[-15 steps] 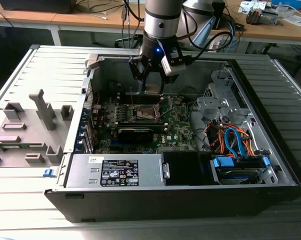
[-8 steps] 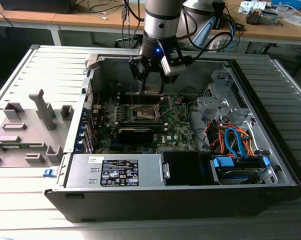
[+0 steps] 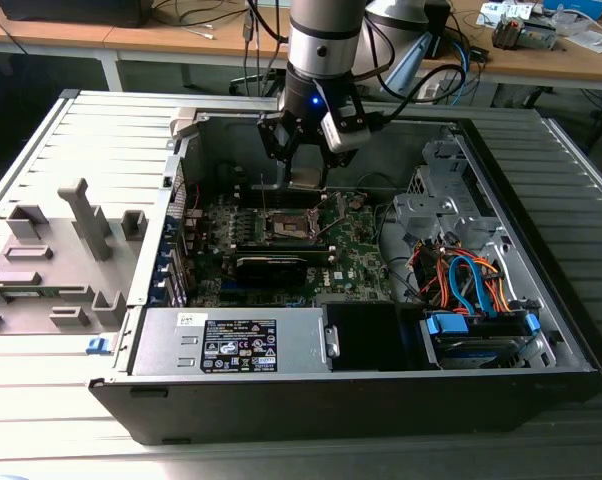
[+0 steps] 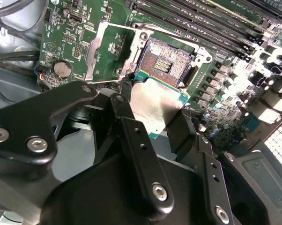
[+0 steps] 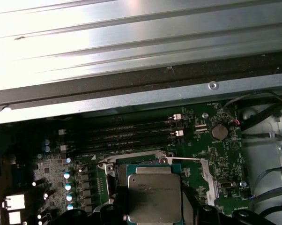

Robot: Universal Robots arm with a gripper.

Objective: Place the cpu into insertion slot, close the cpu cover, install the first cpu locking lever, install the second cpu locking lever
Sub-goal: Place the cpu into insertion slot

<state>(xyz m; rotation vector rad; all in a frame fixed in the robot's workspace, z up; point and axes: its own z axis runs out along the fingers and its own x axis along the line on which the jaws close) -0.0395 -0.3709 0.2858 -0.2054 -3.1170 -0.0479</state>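
cpu (image 4: 155, 105): flat square chip, silver-grey top, green edge; clamped by two opposite edges between the black fingers (image 4: 127, 101) of the gripper (image 4: 156, 111), which are closed on it; carried clear of the board, not seated. relation to target: insertion slot (image 4: 166, 63) lies directly ahead of and below the chip's leading edge in the second wrist view; in the first wrist view the cpu (image 5: 154, 197) hangs over the socket frame, sides roughly square to it; judged close above, contact cannot be told. chip is square, so no long axis; it sits slightly tilted in the grip. insertion slot: open, pin field bare, nothing in it. cpu cover (image 4: 94, 51): swung back on its hinge, lying beside the slot, clear of the opening. computer case (image 3: 331, 410): open-topped, lying on its side; contains motherboard (image 3: 356, 250), power supply box (image 3: 236, 342) along the near wall, bundle of orange and blue cables (image 3: 471, 280) toward the exterior view's right. gripper (image 3: 306, 165) reaches down into the case over the socket
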